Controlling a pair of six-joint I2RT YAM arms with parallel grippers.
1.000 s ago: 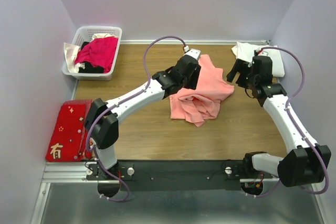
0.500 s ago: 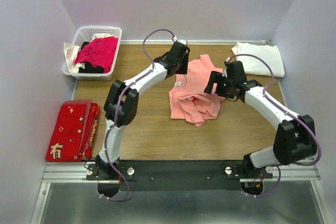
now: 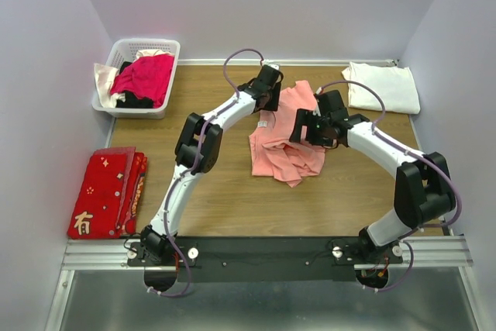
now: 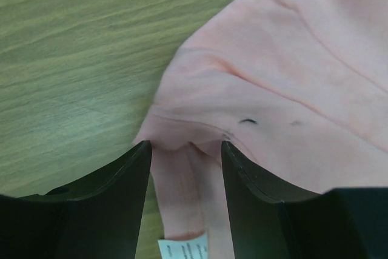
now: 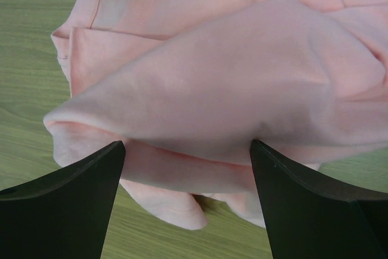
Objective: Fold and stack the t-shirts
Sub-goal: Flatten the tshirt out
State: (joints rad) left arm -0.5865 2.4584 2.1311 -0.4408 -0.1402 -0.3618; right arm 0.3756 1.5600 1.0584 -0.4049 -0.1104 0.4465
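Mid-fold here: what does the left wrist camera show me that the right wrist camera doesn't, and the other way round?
Left wrist only: a flat, seamed edge of the pink t-shirt carrying a small dark mark, with a narrow strip of it lying between the left gripper's open fingers. Right wrist only: a thick rounded fold spanning the gap between the right gripper's open fingers. Both: the same shirt, the wooden table and a white label.

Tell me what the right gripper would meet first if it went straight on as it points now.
Probably the salmon-pink t-shirt: its raised fold lies straight ahead between the open jaws, though depth is unclear.
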